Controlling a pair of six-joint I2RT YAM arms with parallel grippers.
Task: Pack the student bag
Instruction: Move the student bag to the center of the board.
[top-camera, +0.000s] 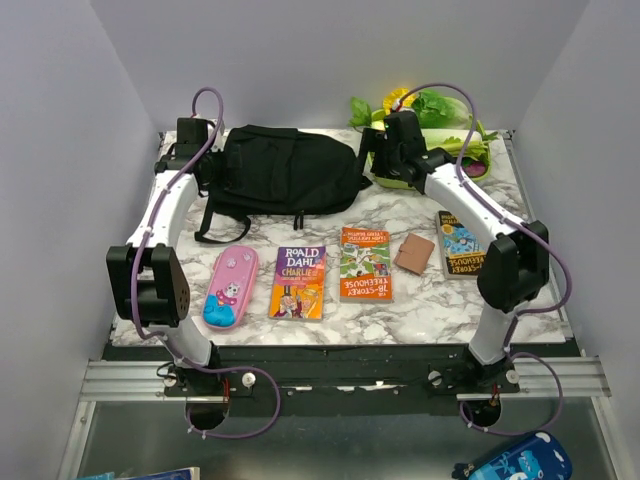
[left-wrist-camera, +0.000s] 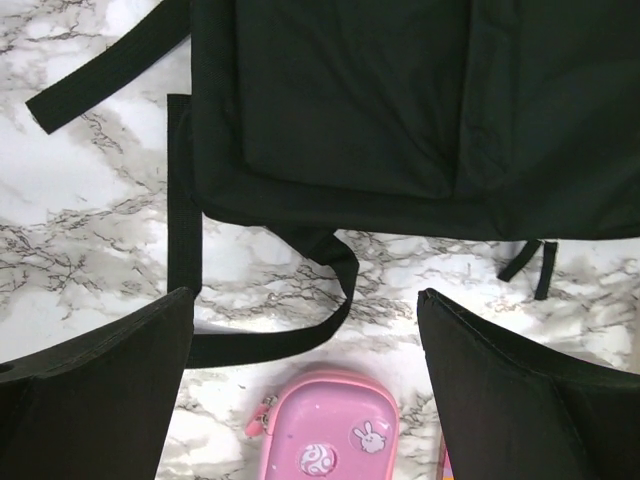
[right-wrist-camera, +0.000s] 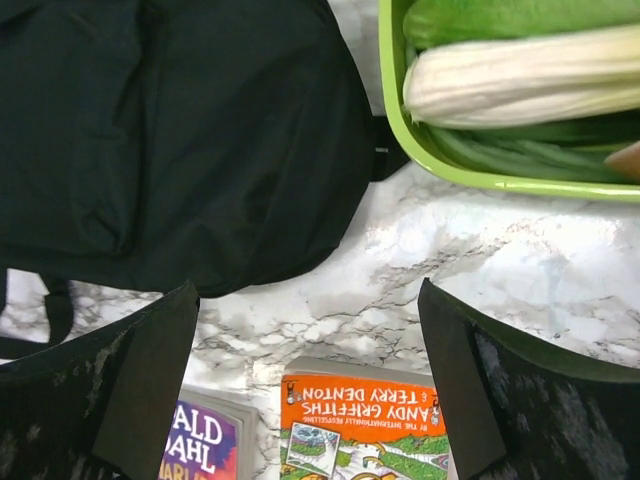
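Note:
The student bag (top-camera: 285, 170), a large soft black backpack, lies flat at the back of the marble table with its straps (left-wrist-camera: 270, 340) trailing toward me. My left gripper (top-camera: 197, 148) hovers open above the bag's left end. In the left wrist view its fingers (left-wrist-camera: 100, 390) frame the bag's near edge (left-wrist-camera: 400, 110) and a pink pencil case (left-wrist-camera: 325, 430), gripping nothing. My right gripper (top-camera: 400, 150) hangs open above the bag's right end. The right wrist view shows the bag (right-wrist-camera: 170, 130) at upper left and parts of two books between the empty fingers (right-wrist-camera: 500, 390).
In a row in front of the bag lie the pink pencil case (top-camera: 231, 287), a Roald Dahl book (top-camera: 298, 282), an orange book (top-camera: 365, 262), a small brown card (top-camera: 414, 253) and another book (top-camera: 460, 243). A green tray (right-wrist-camera: 480, 175) of toy vegetables stands at the back right.

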